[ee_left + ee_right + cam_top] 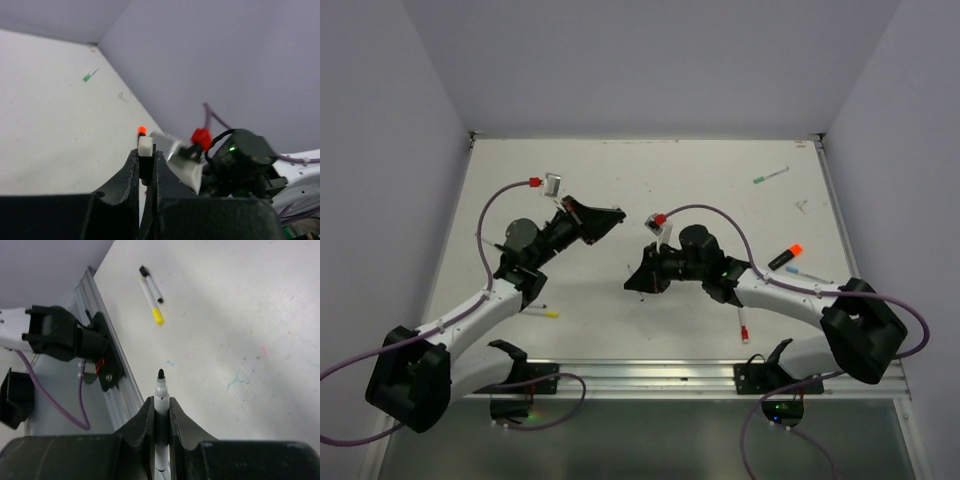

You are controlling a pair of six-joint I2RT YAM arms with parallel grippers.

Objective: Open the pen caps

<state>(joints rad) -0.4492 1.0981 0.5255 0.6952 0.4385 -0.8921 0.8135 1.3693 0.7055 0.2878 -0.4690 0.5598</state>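
Right gripper (160, 401) clamped narrow on pen barrel (160, 386); bare black tip exposed, no cap on.
Left gripper (146, 153) pinched on white-ended piece (145, 145), probably pulled cap, not certain.
Grippers apart above mid-table.
Yellow cap (157, 317) seated on pen lying flat, ahead of right gripper, roughly along barrel axis.
Left gripper faces away from it; right judged better placed.

Our white table (650, 170) is lightly scuffed. From its middle we find a green-capped pen (771, 176) at two o'clock, an orange-capped marker (785, 258) at three, a red-tipped pen (744, 327) at four, and a yellow-capped pen (546, 313) at eight, with what seems a black-capped pen (151, 284) just beside it.
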